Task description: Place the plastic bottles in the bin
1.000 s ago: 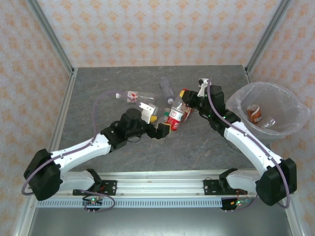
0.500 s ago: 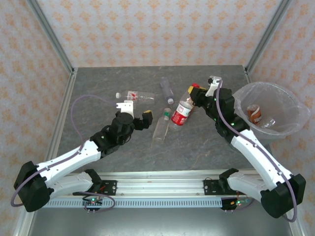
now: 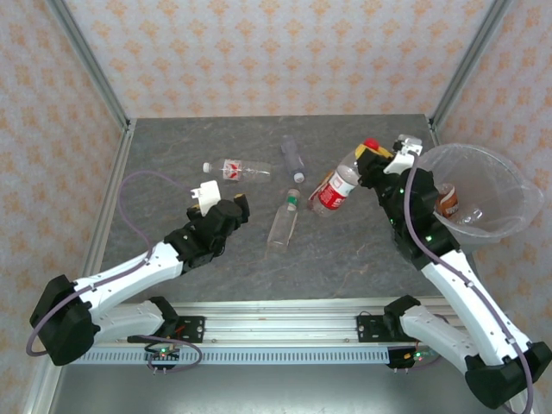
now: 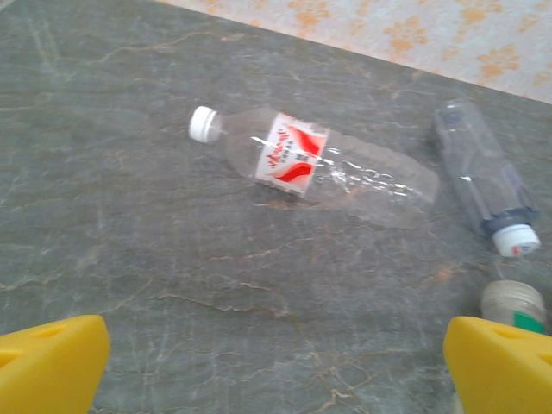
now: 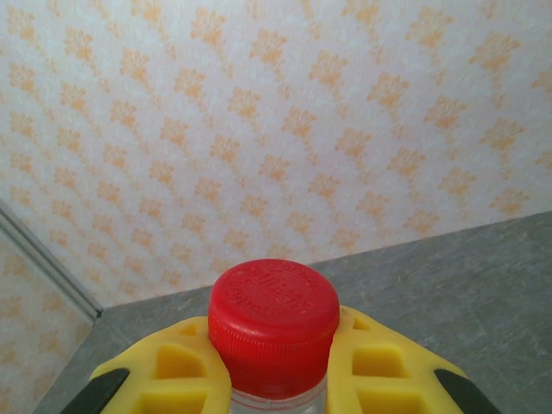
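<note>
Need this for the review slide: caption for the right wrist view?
Yellow jaws shut on the red-capped plastic bottle near its cap, patterned wall behind.

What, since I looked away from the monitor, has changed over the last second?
The right hand, shut on the red-capped, red-labelled clear plastic bottle, lifted it and carried it right, toward the round translucent plastic bin. The open left hand drew back left, uncovering the green-capped clear plastic bottle. The white-capped red-and-white-labelled bottle, the unlabelled clear bottle and the bin stayed put.
</note>
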